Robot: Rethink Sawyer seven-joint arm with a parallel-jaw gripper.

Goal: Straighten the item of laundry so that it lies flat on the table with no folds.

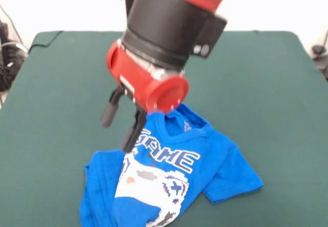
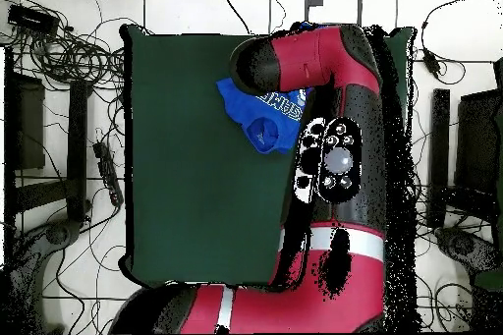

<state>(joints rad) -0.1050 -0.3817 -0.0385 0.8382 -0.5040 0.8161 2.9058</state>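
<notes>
The item of laundry (image 1: 174,170), a bright blue T-shirt with white "GAME" lettering and a controller print, lies print-up on the green table (image 1: 266,83) near its front edge. One sleeve spreads out to the right, while the left side is folded over on itself. The shirt's lower part runs out of the picture. My gripper (image 1: 117,136) hangs open just left of the collar, with one black finger (image 1: 132,132) at the shirt's shoulder edge and the other over bare cloth. In the overhead view the arm covers part of the shirt (image 2: 257,120) and hides the gripper.
The shirt lies close to one end of the table (image 2: 196,174), with wide green cloth on the other sides. Cables (image 2: 59,46) and dark equipment lie on the floor around the table.
</notes>
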